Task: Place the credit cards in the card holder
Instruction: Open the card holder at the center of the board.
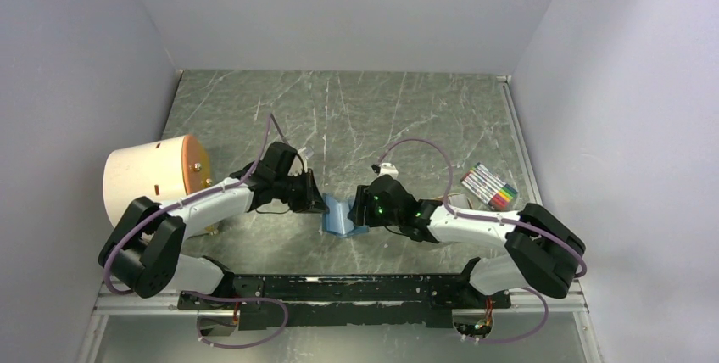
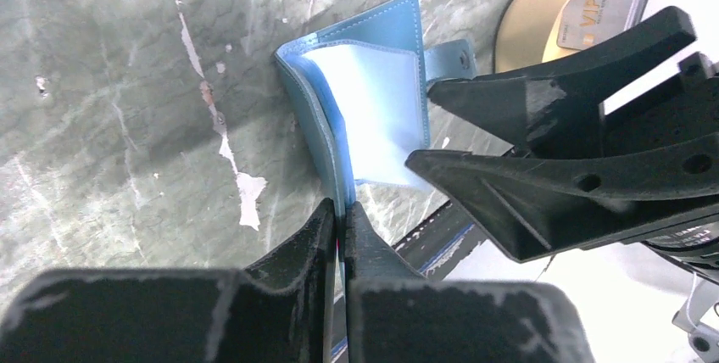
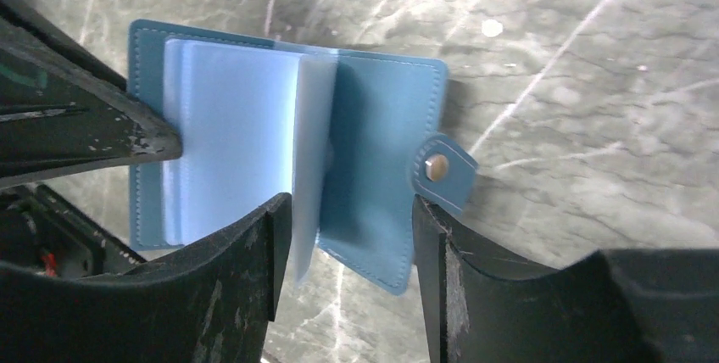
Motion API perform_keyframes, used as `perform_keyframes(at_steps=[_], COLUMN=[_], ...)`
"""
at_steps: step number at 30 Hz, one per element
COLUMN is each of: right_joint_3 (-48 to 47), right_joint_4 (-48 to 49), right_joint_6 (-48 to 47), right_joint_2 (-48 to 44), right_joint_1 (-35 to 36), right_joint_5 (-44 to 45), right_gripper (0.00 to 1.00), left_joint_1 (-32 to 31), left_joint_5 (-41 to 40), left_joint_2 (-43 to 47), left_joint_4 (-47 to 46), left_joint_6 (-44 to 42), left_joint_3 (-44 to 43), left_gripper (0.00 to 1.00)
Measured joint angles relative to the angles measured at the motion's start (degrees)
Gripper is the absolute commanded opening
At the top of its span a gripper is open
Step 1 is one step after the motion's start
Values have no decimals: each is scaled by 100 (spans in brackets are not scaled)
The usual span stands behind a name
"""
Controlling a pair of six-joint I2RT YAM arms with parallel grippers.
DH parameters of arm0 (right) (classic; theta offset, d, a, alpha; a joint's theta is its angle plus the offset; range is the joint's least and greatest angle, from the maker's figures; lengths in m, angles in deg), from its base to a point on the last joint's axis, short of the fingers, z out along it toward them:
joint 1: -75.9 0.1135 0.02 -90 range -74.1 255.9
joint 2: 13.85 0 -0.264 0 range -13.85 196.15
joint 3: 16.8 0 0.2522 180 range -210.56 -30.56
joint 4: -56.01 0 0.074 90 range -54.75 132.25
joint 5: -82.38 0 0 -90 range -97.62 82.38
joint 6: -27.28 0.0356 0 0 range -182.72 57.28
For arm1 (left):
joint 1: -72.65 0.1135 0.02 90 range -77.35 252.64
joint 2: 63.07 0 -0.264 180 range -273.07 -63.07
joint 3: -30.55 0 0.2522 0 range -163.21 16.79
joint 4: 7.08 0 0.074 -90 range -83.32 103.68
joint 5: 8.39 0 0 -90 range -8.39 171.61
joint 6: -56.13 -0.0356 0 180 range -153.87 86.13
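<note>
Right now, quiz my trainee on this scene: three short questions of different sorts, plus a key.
1. True or false: the card holder lies shut and snapped.
2. The left gripper is: A) shut on the card holder's cover; B) open above it; C) out of view.
3. Fill in: the jaws of the right gripper stand ____ on either side of the cover bearing the snap tab.
Key: 1 false; 2 A; 3 open.
</note>
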Motion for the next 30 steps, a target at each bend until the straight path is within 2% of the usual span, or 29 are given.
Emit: perform_keyframes(at_steps=[10,16,22,24,26,30], right_joint_3=[-2,26,26,26,13,-210], right_joint_4=[-293,-293,-297,-254,-216,-219], right_joint_6=[-33,28,31,28,26,20], right_joint_2=[66,212,232,208,205,278], right_joint_1=[116,188,256,299,332,382], right_joint_5=[227,280,330,313,297,289], right_gripper=[49,47,38,38,42,44], left_joint_1=[0,0,0,0,0,-2], left_joint_5=[-76,-22,31,52,87,149], left_joint_2=[-31,-7,-2,-2,-2,-2], left_joint_4=[140,59,-39,-105,-173,-282], left_joint_6=[-155,-87,-15,22,46,61], left_joint_3=[-11,20,20,20,20,28], left_gripper=[41,51,58,59,60,58])
